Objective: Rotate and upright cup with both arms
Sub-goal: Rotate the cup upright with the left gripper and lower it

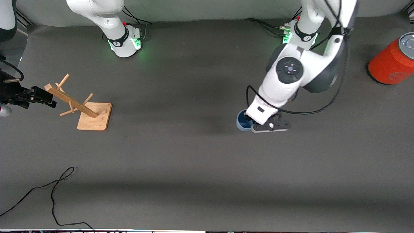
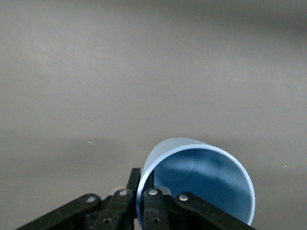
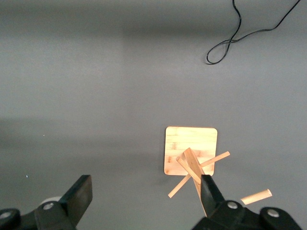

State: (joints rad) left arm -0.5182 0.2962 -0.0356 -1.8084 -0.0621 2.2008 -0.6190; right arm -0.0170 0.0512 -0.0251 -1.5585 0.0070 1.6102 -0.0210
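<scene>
My left gripper point(image 1: 255, 124) pinches the cup point(image 2: 201, 184) by its rim; it is about upright. My right gripper point(image 3: 144, 196) waits wide open, empty, above the wooden rack point(image 1: 82, 106).

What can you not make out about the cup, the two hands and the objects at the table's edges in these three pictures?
- Cup, front view: mostly hidden under the left hand; its base is unseen.
- Cup, left wrist view: lower part cut off by the edge; whether it touches the table is unclear.
- Right hand, right wrist view: its open fingers are cut off by the edge.
- Orange cylinder, front view: cut off by the edge.
</scene>
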